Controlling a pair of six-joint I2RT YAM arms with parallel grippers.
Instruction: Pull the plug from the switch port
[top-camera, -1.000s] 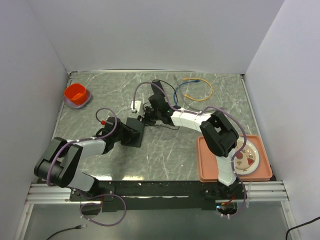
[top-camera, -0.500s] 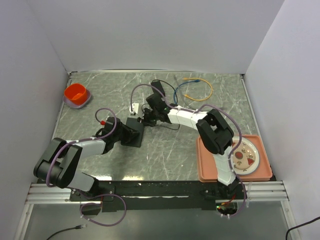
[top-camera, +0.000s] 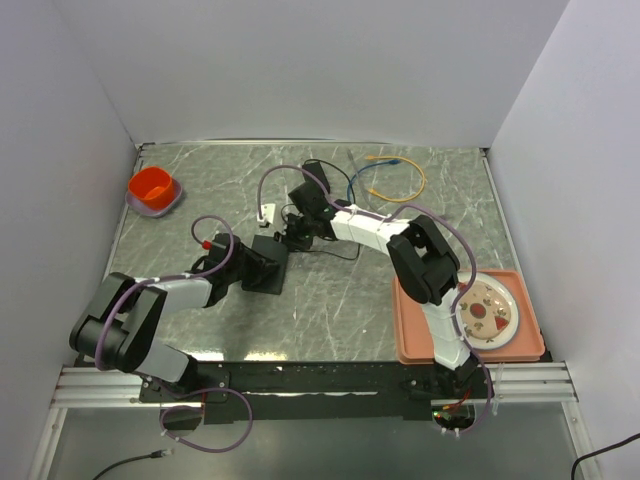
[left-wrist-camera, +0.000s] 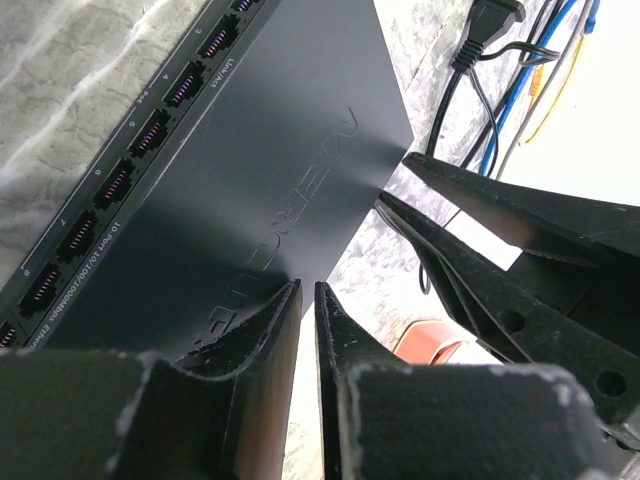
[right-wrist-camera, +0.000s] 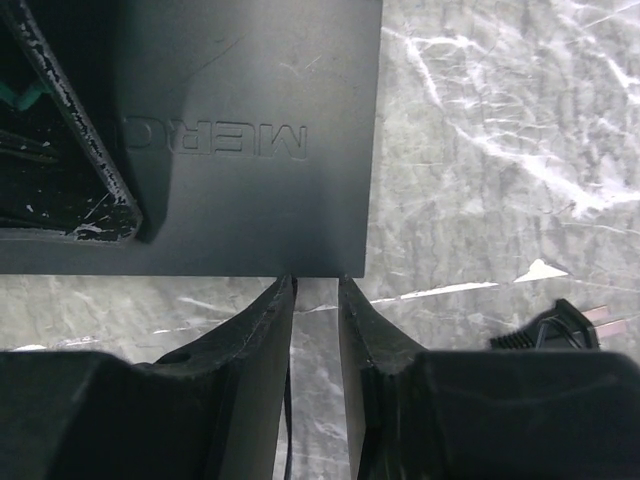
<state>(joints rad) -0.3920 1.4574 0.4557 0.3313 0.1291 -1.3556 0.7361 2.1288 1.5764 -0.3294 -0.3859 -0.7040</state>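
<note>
On the counter (top-camera: 330, 300) the flat black switch (top-camera: 270, 268) lies left of centre, the left gripper (left-wrist-camera: 308, 295) nearly closed over its top near a long edge; whether it pinches there I cannot tell. The right gripper (right-wrist-camera: 315, 290) shows a narrow gap at a long edge, the plug hidden, its hold unclear. Best to clamp squarely, then draw straight out while the left steadies the switch.

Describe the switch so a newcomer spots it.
On the grey marbled table, look just left of centre. The switch is the flat matte-black box there; its row of ports along one long edge separates it from the small two-prong plug nearby.
</note>
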